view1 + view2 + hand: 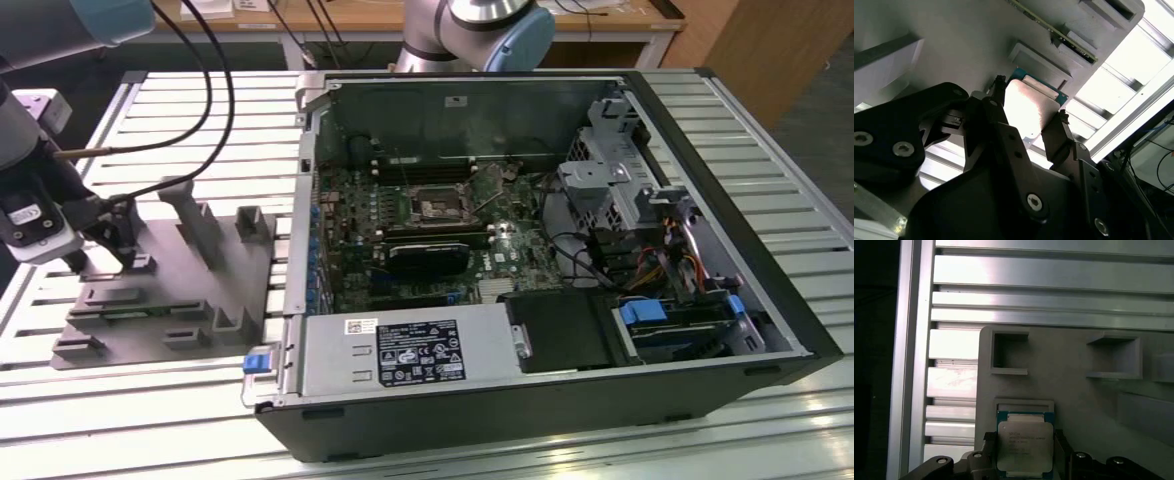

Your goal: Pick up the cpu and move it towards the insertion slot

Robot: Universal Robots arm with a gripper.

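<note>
The cpu (1025, 447) lies flat in its seat on the grey fixture (174, 300), silver top up. My gripper (1029, 102) straddles it, standing wide, with fingers (1054, 137) set against two opposite edges. In the exterior view I'm low over the fixture at that view's left, well apart from the slot (438, 207), which sits on the green board inside the open case (561, 410) on the slatted table (187, 110).

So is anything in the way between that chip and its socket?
Yes: the computer case's side wall rises between the grey tray, where the gripper sits at the chip, and the socket. The tray's upright posts stand on that side too. The way over the wall looks open.
</note>
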